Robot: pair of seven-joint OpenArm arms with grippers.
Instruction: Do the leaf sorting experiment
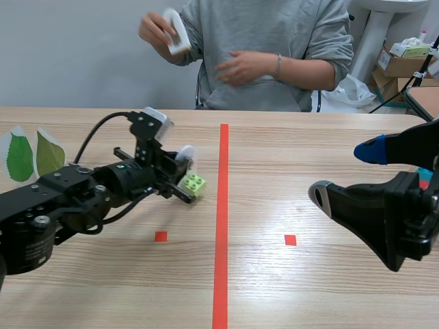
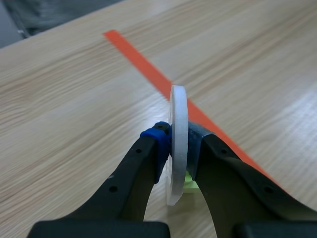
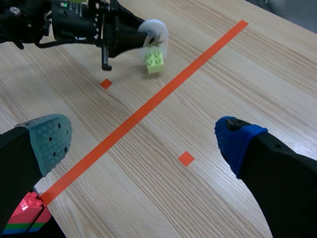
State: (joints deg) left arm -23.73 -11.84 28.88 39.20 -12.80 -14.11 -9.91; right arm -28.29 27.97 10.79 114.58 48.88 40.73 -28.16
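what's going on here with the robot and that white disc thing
The left gripper is shut on a white disc, holding it on edge low over the table, with a light green brick right beside it. The right gripper is open and holds nothing, on the other side of the red tape line. Across the table, a person's hand holds up a white piece. Two leaf cards sit at the far left.
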